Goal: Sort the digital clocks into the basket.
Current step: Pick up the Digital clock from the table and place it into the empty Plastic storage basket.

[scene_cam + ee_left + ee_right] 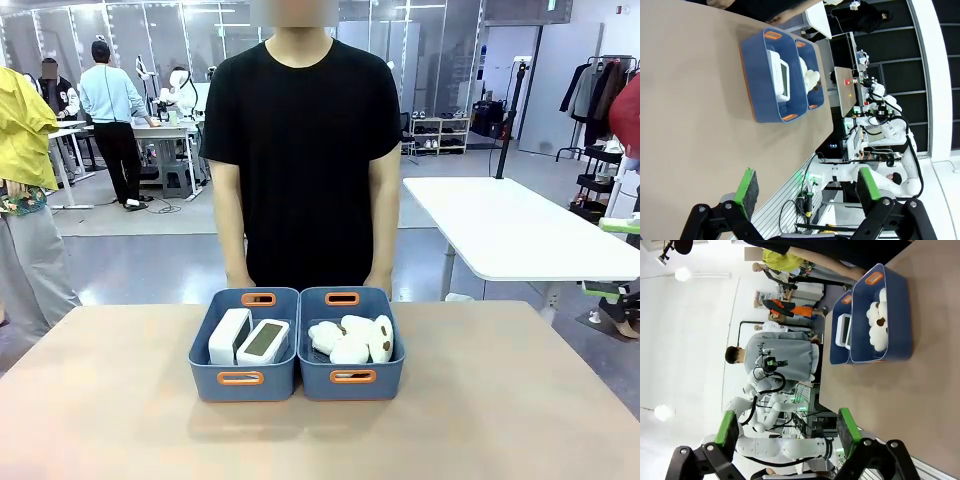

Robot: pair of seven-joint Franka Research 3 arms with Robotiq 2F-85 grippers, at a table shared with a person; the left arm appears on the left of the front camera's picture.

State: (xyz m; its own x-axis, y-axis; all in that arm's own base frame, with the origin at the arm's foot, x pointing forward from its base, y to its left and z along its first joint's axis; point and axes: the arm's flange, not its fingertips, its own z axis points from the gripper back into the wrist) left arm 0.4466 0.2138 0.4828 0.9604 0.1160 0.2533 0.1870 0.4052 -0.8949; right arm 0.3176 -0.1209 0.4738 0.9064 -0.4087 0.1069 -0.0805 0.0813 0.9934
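Observation:
Two white digital clocks lie side by side in the left blue basket: one clock stands on its side, the other clock shows its grey-green screen. The left wrist view shows the same basket with a clock inside. My left gripper is open, held well back from the basket over the table. My right gripper is open too, away from the bins, and its view shows a clock in the farther basket.
The second blue bin touches the first on its right and holds several white-and-brown plush lumps. A person in a black shirt stands at the table's far edge behind the bins. Bare tabletop surrounds both bins.

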